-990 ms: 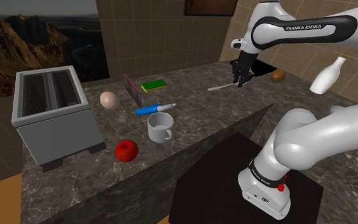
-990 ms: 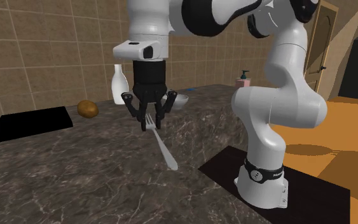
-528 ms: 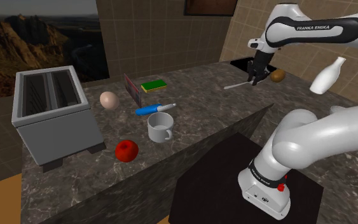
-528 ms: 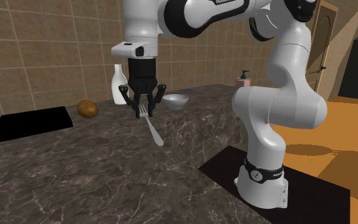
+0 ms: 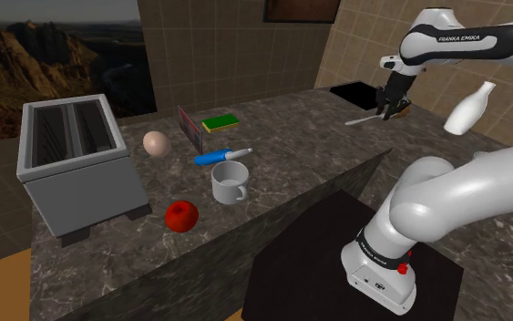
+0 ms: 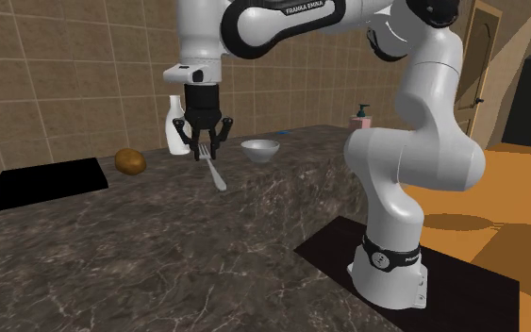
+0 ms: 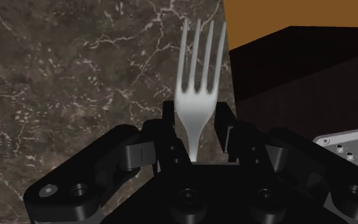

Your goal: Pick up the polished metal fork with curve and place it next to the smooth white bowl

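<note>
The fork [image 6: 217,177] is clamped in the gripper [image 6: 207,154], near the bowl [image 6: 260,151]; it should be lowered flat onto the table [image 6: 159,240] just beside the bowl, then released.

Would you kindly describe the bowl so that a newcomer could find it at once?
Start at the dark marbled counter below the tiled wall. In the second exterior view, look just right of the pincer holding the fork: the bowl stands there. It is white, low and open, unlike the tall white bottle.
</note>
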Available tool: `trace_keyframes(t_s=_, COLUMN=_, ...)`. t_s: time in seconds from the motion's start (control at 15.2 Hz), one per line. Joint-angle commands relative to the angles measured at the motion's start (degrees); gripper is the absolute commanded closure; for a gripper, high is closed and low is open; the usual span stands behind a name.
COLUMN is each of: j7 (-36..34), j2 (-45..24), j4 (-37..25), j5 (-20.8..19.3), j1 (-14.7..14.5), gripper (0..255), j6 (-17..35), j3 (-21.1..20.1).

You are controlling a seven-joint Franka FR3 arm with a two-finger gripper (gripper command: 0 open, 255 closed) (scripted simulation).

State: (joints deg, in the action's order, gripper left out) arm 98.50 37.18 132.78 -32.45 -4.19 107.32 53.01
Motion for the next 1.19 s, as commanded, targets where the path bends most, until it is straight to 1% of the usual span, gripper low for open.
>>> trace_keyframes(t_s=0.0, j7=3.08, j2=-1.11, j4=-2.10, j5=-0.47, j1=-0.42, gripper=255, j6=0.35, j3=3.18)
trace_keyframes(t_s=0.26, j7=9.19, j2=-4.13, j4=-7.60, j5=-0.31, j1=-3.15, gripper=255, j6=0.97, j3=10.61)
trace_keyframes(t_s=0.4, j7=12.29, j2=-5.76, j4=-10.69, j5=0.12, j1=-5.38, gripper=255, j6=1.26, j3=15.00)
trace_keyframes(t_s=0.53, j7=15.35, j2=-7.31, j4=-14.03, j5=0.69, j1=-8.40, gripper=255, j6=1.45, j3=20.02)
trace_keyframes(t_s=0.66, j7=18.27, j2=-8.53, j4=-17.65, j5=1.22, j1=-12.36, gripper=255, j6=1.45, j3=25.75)
trace_keyframes(t_s=0.86, j7=21.85, j2=-8.73, j4=-23.71, j5=1.12, j1=-19.95, gripper=255, j6=0.66, j3=35.20)
trace_keyframes(t_s=0.99, j7=23.58, j2=-7.44, j4=-28.24, j5=0.11, j1=-25.35, gripper=255, j6=-0.52, j3=41.10)
trace_keyframes(t_s=1.12, j7=25.02, j2=-5.28, j4=-33.19, j5=-1.44, j1=-30.42, gripper=255, j6=-2.14, j3=46.14)
